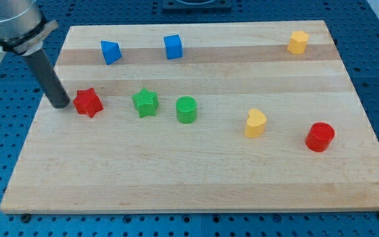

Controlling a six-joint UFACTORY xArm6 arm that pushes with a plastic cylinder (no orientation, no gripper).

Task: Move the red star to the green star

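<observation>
Where wood lies bare, red star (88,102) close beside my tip (62,104), rightward.

My tip (61,104) close beside red star (88,102), green star (145,103) rightward.

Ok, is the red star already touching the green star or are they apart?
Apart. Bare wood shows between the red star and the green star. My tip sits at the red star's left side.

My tip (61,104) rests on the board just beside the red star (88,102), on its left in the view (nearly touching it), the dark rod slanting up toward the view's top left corner.
</observation>
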